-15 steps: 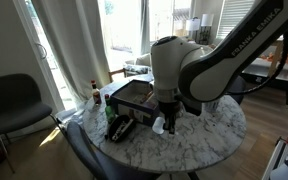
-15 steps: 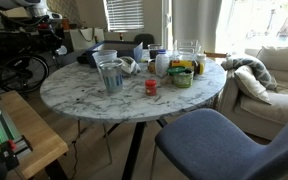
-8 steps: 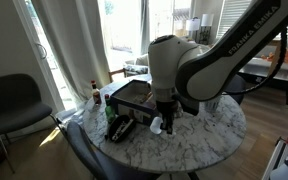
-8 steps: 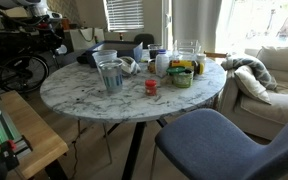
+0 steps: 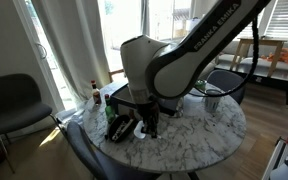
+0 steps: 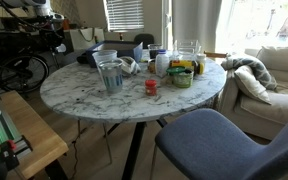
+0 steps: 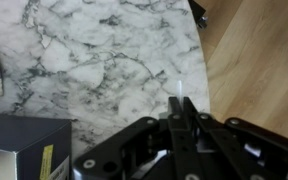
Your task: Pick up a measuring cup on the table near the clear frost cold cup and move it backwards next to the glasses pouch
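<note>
In an exterior view my gripper (image 5: 150, 129) hangs low over the round white marble table (image 5: 199, 130), right beside the black glasses pouch (image 5: 120, 128). In the wrist view the gripper (image 7: 181, 101) has its jaws pressed together on a thin whitish sliver, the measuring cup (image 7: 181, 93), most of which is hidden. The table top (image 7: 94, 50) lies below it. The frosted cup stands in plain sight in that exterior view. A translucent greyish cup (image 6: 110, 75) stands on a marble table (image 6: 74, 95) in an exterior view, where the gripper shows at the upper left.
A dark flat box (image 5: 134, 96) lies behind the pouch and shows in the wrist view (image 7: 19, 145). A grey see-through cup (image 5: 213, 100) stands at the right. Chairs (image 5: 9, 100) ring the table. The table edge and wooden floor (image 7: 254, 60) are close by.
My arm has moved slightly left over the table with the jaws still shut. The gripper has moved a little closer to the black pouch. The exterior view with the arm at its upper left is almost unchanged.
</note>
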You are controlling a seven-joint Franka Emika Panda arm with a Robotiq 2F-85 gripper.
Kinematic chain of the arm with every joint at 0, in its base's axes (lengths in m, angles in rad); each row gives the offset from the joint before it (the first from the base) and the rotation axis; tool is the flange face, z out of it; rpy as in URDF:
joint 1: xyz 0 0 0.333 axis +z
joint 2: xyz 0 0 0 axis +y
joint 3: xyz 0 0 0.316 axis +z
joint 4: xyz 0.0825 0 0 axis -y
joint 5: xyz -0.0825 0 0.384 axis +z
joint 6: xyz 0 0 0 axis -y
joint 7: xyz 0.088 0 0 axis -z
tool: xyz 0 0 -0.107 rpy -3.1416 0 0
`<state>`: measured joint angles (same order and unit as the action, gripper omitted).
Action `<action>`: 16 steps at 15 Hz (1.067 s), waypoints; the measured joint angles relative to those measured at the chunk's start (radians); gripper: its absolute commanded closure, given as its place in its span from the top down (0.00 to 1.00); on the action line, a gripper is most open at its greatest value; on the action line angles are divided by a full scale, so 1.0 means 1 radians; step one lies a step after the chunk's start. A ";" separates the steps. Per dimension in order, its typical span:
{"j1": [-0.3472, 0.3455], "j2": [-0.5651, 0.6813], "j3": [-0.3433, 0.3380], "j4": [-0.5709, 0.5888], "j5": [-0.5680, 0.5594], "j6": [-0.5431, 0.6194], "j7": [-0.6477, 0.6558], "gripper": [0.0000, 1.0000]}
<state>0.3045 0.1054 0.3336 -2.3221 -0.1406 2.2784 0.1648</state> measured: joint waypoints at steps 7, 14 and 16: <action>0.008 0.189 -0.030 0.168 -0.001 -0.009 0.028 0.02; 0.040 0.335 -0.099 0.278 -0.023 -0.027 0.037 0.02; 0.049 0.367 -0.118 0.303 -0.025 -0.039 0.058 0.02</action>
<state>0.3532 0.4721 0.2159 -2.0187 -0.1654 2.2393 0.2224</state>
